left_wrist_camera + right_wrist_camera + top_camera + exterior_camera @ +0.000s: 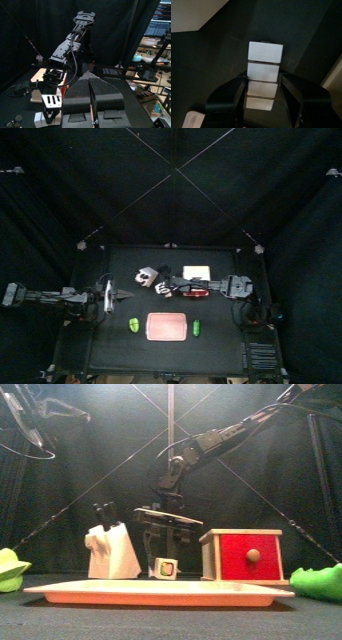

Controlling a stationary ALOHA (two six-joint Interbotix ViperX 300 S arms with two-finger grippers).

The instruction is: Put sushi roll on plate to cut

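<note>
Hovering over the roll [263,75], the right tool [262,102] has its jaws spread wide on either side of the middle pieces, with nothing clamped yet. The roll (a row of white blocks with dark seams) lies toward the tabletop's [120,263] back edge, between a white knife block [112,551] and a red box [249,556], well behind the pink plate [160,591] at the front edge. The likeliest trouble, I judge, is the grip itself: the jaws straddle only the middle of the row, so closing there could lift a single block and leave the rest behind, or tip the row. A squeeze along the seams might also pry the pieces apart. Carrying it forward, the arm passes close to the knife block and could nudge it. The left tool [92,102] rests with jaws together near the tabletop's left edge, away from all this. Green items [134,325] flank the plate, so a release off-centre could land against one.
</note>
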